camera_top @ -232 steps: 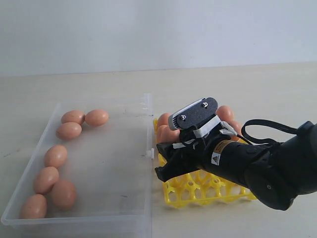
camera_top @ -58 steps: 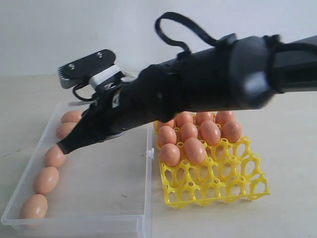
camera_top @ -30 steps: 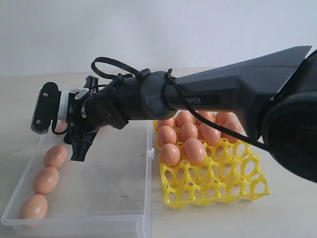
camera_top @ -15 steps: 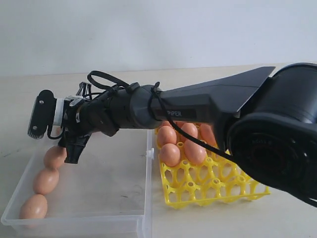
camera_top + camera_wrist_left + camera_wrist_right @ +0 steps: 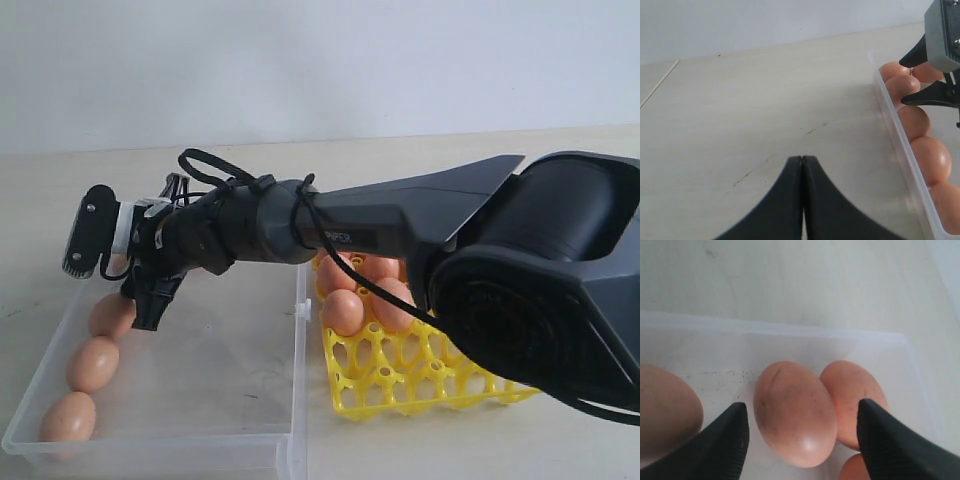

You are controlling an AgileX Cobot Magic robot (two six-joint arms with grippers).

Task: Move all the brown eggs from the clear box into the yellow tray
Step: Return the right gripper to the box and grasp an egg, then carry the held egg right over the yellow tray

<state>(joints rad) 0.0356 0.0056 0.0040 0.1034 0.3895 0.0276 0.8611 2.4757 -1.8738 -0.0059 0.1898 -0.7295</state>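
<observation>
My right gripper [image 5: 143,305] reaches across to the far left of the clear box [image 5: 230,400] and hangs open over the brown eggs there. In the right wrist view its fingers [image 5: 725,440] straddle one egg [image 5: 795,412] without touching it. A second egg [image 5: 855,390] lies against that one and a third egg [image 5: 665,410] sits to the other side. More eggs [image 5: 92,363] line the box's left wall. The yellow tray [image 5: 440,385] holds several eggs [image 5: 345,310] in its back rows, partly hidden by the arm. My left gripper [image 5: 802,160] is shut and empty over bare table outside the box.
The box's left wall [image 5: 897,145] runs between my left gripper and the row of eggs [image 5: 930,160]. The right arm [image 5: 400,215] spans the box and the tray's back rows. The tray's front cups [image 5: 400,375] stand open.
The right arm has swung from the tray across to the box's left side, turned its wrist and come down over the eggs. In the last half second it barely shifted.
</observation>
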